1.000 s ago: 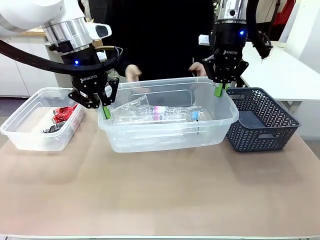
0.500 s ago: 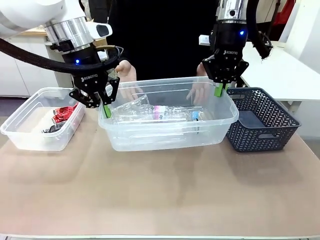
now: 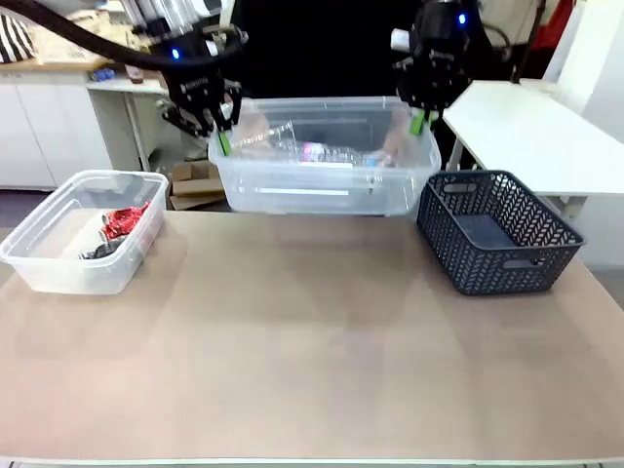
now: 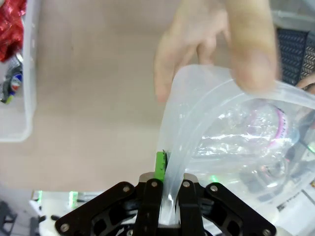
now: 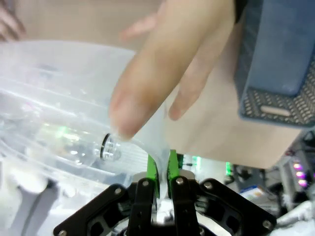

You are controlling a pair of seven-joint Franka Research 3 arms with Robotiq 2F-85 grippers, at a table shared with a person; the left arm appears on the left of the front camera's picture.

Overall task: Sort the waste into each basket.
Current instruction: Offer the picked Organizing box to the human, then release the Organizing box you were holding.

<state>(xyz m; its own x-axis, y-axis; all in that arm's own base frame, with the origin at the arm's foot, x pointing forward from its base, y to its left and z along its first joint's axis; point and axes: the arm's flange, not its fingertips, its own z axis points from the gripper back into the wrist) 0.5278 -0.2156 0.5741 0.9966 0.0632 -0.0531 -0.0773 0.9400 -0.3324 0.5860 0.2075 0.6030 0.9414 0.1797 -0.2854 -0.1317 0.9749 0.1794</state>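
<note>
The left gripper [image 3: 222, 136] is clamped on the rim at one end of a clear tub [image 3: 322, 185], and the right gripper [image 3: 419, 119] is pinched tight on the rim at the other end, so the tub hangs above the far edge of the counter [image 3: 312, 351]. Clear plastic bottles [image 3: 322, 152] lie inside it. In the wrist views a person's hand [image 4: 216, 44] grips the tub's rim just beyond the left gripper [image 4: 167, 196], and another hand [image 5: 162, 64] rests on the rim ahead of the right gripper [image 5: 160, 184]. A second clear tub [image 3: 83, 234] sits on the counter's left side holding crushed cans [image 3: 117, 232]. A dark blue lattice basket [image 3: 497, 229] stands at the right, just below and beside the raised tub's right end.
</note>
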